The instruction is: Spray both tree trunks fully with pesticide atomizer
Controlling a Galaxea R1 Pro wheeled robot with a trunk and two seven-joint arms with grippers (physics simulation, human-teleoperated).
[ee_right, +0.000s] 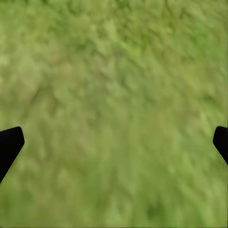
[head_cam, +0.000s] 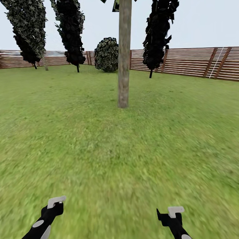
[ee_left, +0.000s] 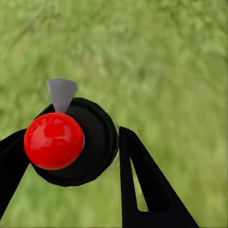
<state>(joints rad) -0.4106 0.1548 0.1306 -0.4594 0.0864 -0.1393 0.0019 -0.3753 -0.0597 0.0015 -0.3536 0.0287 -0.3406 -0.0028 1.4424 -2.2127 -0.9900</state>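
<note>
You have three dark conifers (head_cam: 71, 30) and a round bush (head_cam: 107, 54) standing just before the fence (head_cam: 186, 61).

A blurry green lawn (head_cam: 99, 149) stretched back to a brown horizontal-slat wooden fence (head_cam: 186, 63). Dark narrow conifers (head_cam: 71, 30) and a round bush (head_cam: 107, 54) stood before it under pale grey sky (head_cam: 199, 23).

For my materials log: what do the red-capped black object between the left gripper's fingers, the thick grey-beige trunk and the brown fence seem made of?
Red-capped black atomizer: apparently glossy plastic; its red dome shows bright highlights, while the black body looks duller. It sits between the left gripper fingers.
Thick grey-beige tree trunk: matte, mottled bark, with streaky vertical texture.
Brown slatted fence: apparently matte wood, in horizontal planks with diagonal braces.
</note>
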